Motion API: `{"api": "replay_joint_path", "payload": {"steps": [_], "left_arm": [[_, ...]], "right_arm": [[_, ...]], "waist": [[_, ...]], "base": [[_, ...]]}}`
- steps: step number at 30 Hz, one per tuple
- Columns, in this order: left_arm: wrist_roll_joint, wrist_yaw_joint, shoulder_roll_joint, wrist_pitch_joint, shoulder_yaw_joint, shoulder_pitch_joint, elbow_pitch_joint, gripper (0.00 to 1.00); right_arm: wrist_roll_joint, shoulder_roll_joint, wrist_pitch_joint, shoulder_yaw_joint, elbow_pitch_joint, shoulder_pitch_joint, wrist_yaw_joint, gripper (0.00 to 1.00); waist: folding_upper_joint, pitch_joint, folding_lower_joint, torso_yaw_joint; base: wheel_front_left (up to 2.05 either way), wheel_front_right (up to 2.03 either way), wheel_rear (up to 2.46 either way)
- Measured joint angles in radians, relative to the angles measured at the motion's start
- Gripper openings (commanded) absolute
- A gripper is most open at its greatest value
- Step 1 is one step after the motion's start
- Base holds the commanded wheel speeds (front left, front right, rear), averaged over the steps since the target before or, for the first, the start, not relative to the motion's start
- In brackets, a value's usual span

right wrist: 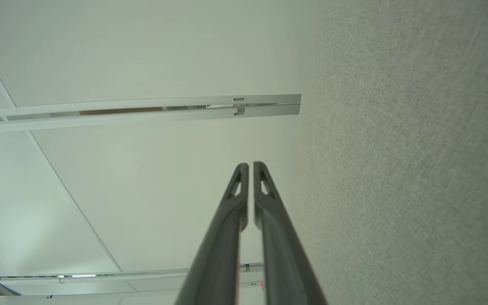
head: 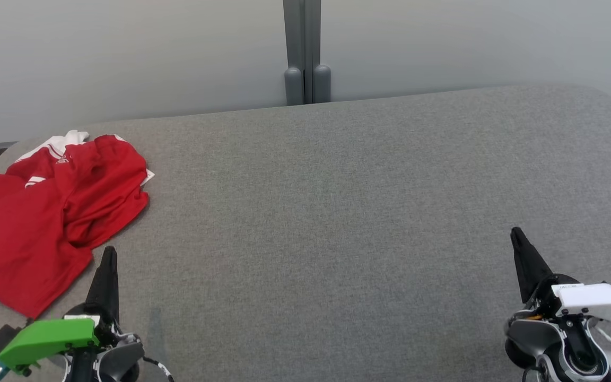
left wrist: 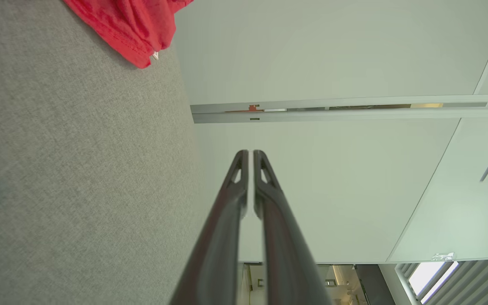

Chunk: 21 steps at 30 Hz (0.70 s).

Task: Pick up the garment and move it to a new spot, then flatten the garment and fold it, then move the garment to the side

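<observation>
One crumpled red garment (head: 45,223), white trim, on grey woven surface (head: 337,212).

Our left tool (head: 108,254) sits low, jaws closed and empty, pointing forward; our right tool (head: 515,233) mirrors it, well apart to its right.

Smooth red cloth garment (head: 45,212) on matt, coarse-woven grey table (head: 337,239).

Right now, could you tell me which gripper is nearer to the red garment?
Left. The left gripper sits just beside the red garment; the right gripper is far off across the grey surface.
</observation>
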Motion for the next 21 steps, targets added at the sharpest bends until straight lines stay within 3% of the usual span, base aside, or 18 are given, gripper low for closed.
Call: {"api": "replay_joint_path", "payload": {"steps": [11,21], "left_arm": [[0.016,0.003,-0.006,-0.042,-0.024,0.034,0.012,1.0],[0.128,0.003,-0.004,-0.087,-0.044,0.051,0.002,1.0]], "right_arm": [[-0.059,0.006,-0.04,0.025,0.015,0.035,0.0,1.0],[-0.257,0.006,-0.087,0.043,-0.025,0.044,0.0,1.0]], "waist": [[0.0,0.0,0.0001,0.002],[0.0,0.002,0.0,0.004]], "base": [[0.0,0.0,0.0],[0.0,0.0,0.0]]}}
